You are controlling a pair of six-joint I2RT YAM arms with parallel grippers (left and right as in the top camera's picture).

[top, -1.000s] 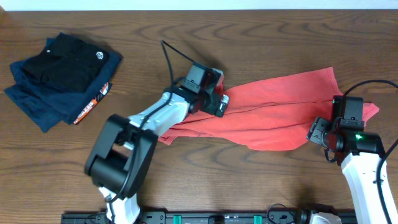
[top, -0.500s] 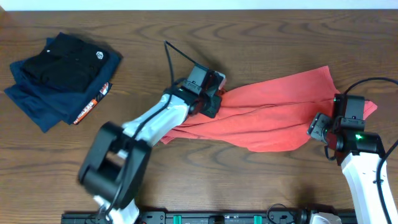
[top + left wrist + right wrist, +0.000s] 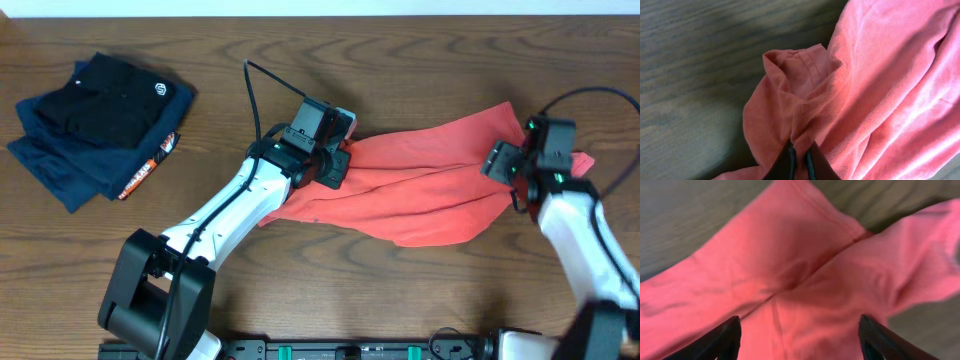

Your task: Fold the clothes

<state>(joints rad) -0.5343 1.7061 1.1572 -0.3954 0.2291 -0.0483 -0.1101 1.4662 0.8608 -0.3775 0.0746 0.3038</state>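
The clothes, a coral-red T-shirt (image 3: 430, 185), lie bunched in a long strip across the middle and right of the table. My left gripper (image 3: 337, 168) sits at the shirt's left end. In the left wrist view it (image 3: 799, 154) is shut on a raised fold of the red cloth (image 3: 880, 75), with a hemmed edge curling just beyond the jaws. My right gripper (image 3: 500, 163) hovers over the shirt's right end. Its dark fingers (image 3: 725, 337) stand wide apart in the right wrist view, the gripper (image 3: 800, 340) open above a seam in the shirt (image 3: 790, 255), holding nothing.
A stack of folded navy and black garments (image 3: 100, 120) with a white round logo lies at the far left of the wooden table (image 3: 420, 60). A black cable (image 3: 262, 85) arcs up behind the left wrist.
My left gripper has closed on the fold at the shirt's left end. The right arm has moved toward the far side and slightly left, over the shirt's right end, which has bunched inward.
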